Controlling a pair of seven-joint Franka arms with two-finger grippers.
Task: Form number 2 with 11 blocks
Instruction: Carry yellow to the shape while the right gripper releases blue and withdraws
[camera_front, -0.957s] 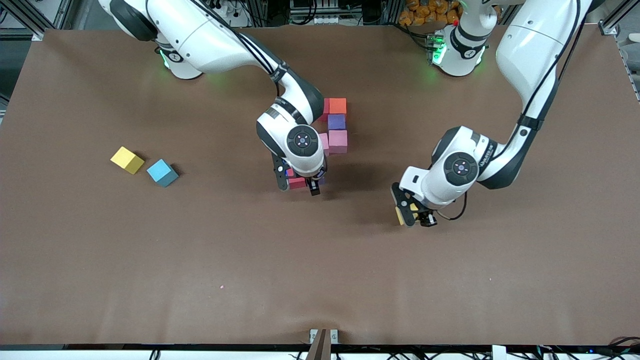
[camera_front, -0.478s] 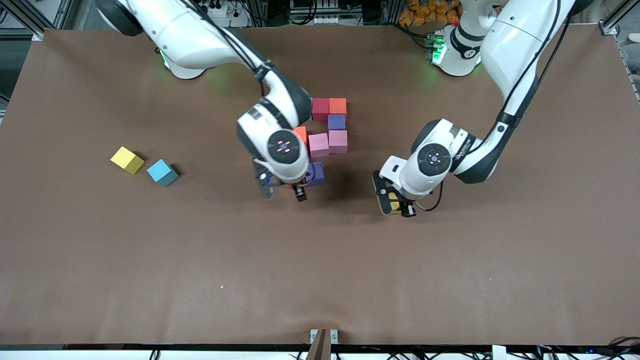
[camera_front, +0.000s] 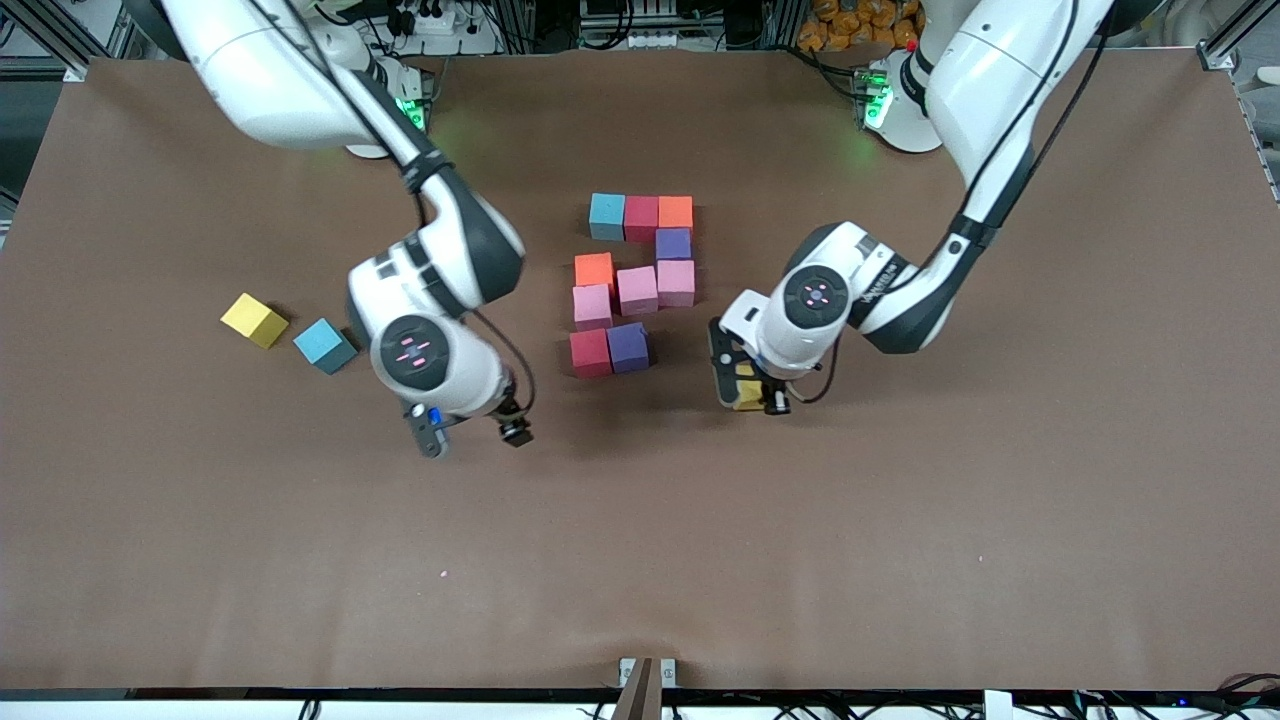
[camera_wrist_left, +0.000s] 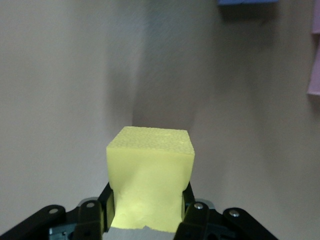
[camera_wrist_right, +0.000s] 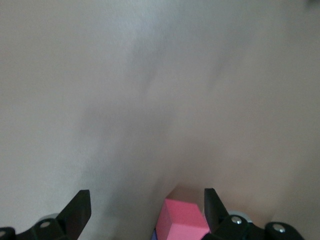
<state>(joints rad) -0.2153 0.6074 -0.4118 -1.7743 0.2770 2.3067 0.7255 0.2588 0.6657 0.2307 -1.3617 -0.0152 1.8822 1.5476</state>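
left wrist view: yellow block (camera_wrist_left: 150, 180) upright, cube-shaped.

Both arms wear glossy white shells with dark grey joints, black cables, and green-lit bases.

I've pulled the right gripper (camera_front: 470, 440) off the red block (camera_front: 590, 352), which now sits alone on the table beside the purple block (camera_front: 628, 347); the gripper, fingers spread, has swung toward the right arm's end of the table. My left gripper (camera_front: 748, 388), clamped on the yellow block (camera_wrist_left: 149, 187), has moved closer to the purple block.
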